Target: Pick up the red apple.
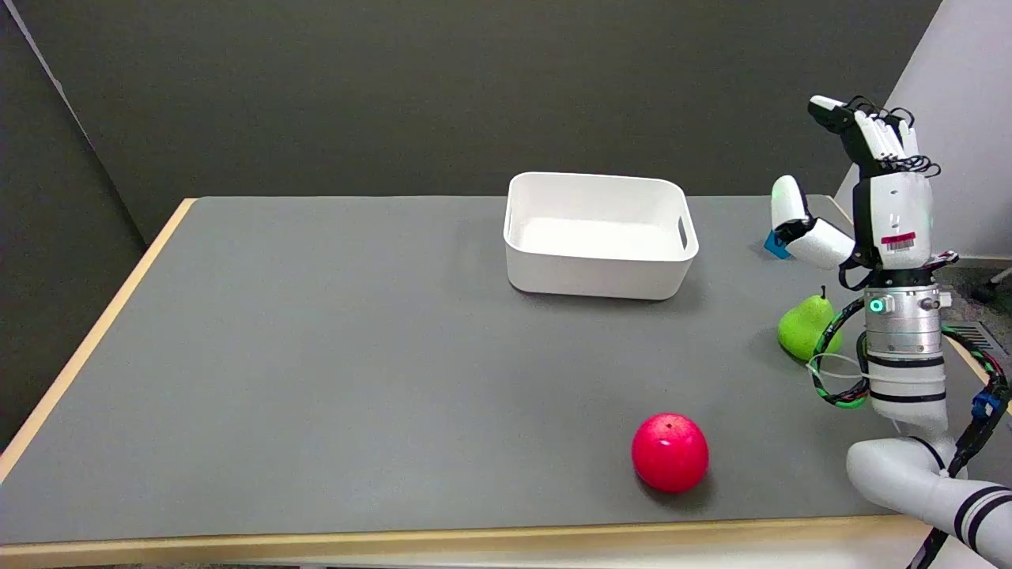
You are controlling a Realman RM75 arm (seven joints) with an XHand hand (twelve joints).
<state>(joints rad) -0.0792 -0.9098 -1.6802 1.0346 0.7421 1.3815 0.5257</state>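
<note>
Raised upright above the right edge of the grey surface [316, 356], the robot hand [874, 197] holds nothing, fingers spread and thumb out to the side. The red apple [670, 452] sits near the front edge, well apart from it. A green pear [802, 325] lies beside the wrist; a white bin [598, 273] stands farther back.

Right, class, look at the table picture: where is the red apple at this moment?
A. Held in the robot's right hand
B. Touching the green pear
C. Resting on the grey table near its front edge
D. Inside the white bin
C: the red apple sits alone on the grey table near the front edge, apart from the green pear and the white bin, while the right hand is raised with its fingers holding nothing.
</note>
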